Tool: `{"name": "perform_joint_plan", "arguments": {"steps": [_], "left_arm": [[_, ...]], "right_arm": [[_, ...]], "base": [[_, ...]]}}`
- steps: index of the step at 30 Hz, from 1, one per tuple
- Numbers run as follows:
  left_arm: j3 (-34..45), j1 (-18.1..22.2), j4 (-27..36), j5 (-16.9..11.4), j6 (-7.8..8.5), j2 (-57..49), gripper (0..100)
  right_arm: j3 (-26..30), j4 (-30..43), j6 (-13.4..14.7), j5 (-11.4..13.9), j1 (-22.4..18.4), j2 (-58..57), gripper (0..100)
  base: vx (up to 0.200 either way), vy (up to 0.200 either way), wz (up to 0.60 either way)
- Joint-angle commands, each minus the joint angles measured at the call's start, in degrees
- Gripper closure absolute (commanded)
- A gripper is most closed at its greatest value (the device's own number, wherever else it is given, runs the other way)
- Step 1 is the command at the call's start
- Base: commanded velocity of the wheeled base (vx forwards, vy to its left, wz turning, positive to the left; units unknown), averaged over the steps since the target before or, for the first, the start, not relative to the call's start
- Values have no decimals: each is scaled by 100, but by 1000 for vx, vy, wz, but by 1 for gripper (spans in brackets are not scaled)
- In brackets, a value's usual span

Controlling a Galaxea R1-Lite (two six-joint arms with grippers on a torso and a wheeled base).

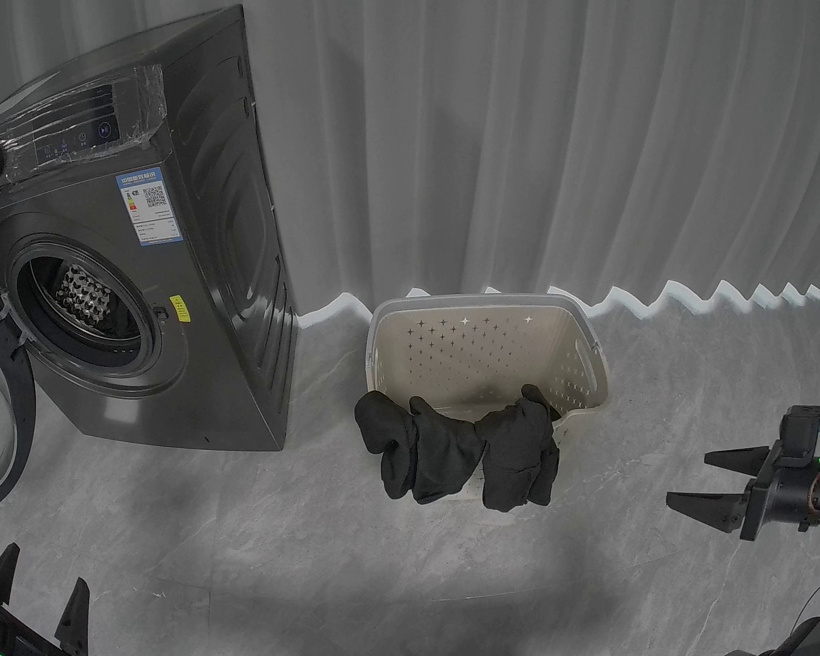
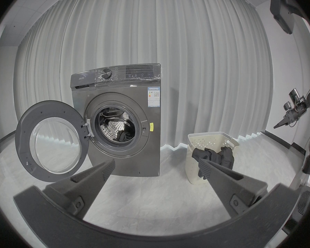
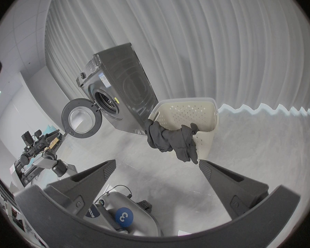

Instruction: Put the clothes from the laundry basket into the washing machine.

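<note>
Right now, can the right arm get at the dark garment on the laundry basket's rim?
Probably yes: the right gripper is open and aimed toward the dark garment, with only bare floor between them.

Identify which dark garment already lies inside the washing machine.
The dark garment inside the washing machine, seen in its drum; the other dark clothes hang over the laundry basket at its front rim.

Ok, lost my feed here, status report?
Left gripper, right gripper open, empty. Dark clothes draped over basket rim; washer door open. Nothing in the way.
</note>
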Motion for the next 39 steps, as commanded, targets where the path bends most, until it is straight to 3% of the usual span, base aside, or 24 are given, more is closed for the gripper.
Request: {"name": "perform_joint_plan", "arguments": {"steps": [1,7,14,17,23,28,39], "left_arm": [[101,4,2,2,-11,-93,0],[101,4,2,2,-11,-93,0],[101,4,2,2,-11,-93,0],[101,4,2,2,-2,-93,0],[101,4,2,2,-11,-93,0],[101,4,2,2,-2,-93,0],[101,4,2,2,-2,-93,0]], "right_arm": [[11,-288,123,-13,185,914,0],[20,-824,176,-215,449,1608,0],[-156,-1158,738,-610,932,2127,0],[-235,-1431,809,-786,1020,2478,0],[-341,-2125,844,-1111,1161,3252,0],[-411,-2767,1028,-1261,1319,3867,0],[-903,-3795,1143,-1999,1477,5387,0]], "base": [[0,0,0],[167,0,0],[200,0,0],[200,0,0],[0,0,0],[0,0,0],[0,0,0]]}}
